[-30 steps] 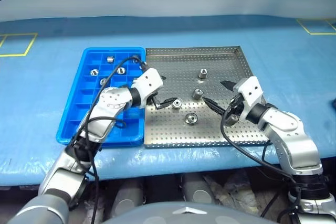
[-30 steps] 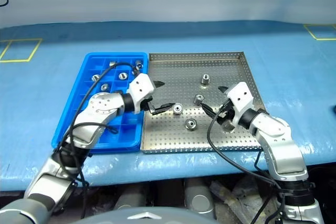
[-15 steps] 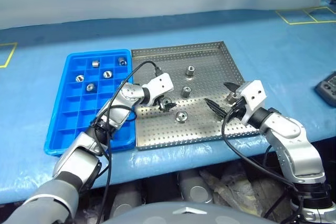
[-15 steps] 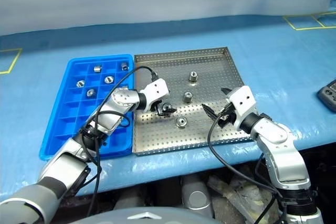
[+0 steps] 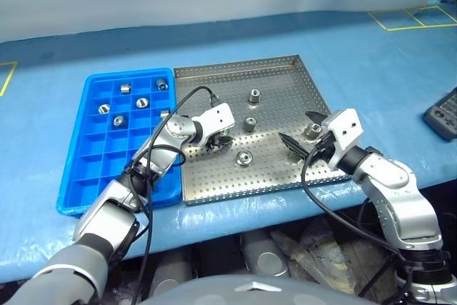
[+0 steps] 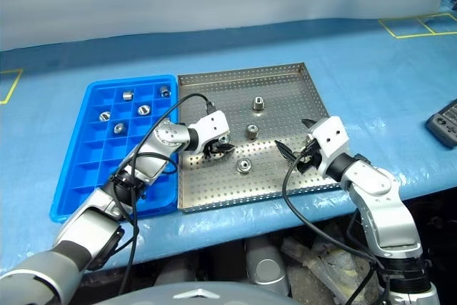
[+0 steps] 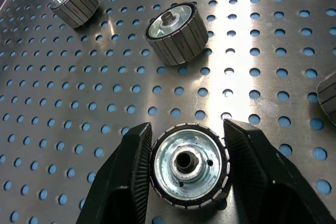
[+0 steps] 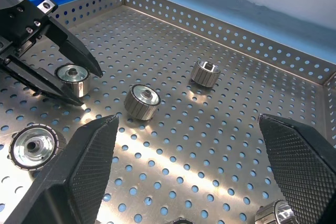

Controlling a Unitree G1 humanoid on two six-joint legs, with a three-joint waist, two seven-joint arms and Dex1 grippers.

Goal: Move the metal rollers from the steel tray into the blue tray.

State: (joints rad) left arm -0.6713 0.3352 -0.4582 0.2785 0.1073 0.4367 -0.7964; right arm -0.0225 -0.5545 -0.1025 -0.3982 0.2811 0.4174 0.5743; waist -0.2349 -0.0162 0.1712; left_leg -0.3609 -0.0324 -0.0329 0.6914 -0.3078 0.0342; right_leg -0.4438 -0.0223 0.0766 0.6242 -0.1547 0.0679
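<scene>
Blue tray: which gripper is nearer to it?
Left. The left gripper sits just inside the steel tray beside the blue tray; the right gripper hovers over the steel tray's far side.

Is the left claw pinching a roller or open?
Pinching: both fingers of the left gripper press the sides of a roller on the steel tray.

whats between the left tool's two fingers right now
A metal roller, lying on the steel tray, sits between the left tool's fingers, seen in the left wrist view.

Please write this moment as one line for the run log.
left gripper: shut on roller, resting in steel tray | right gripper: open, empty, over steel tray | blue tray: holds rollers
</scene>
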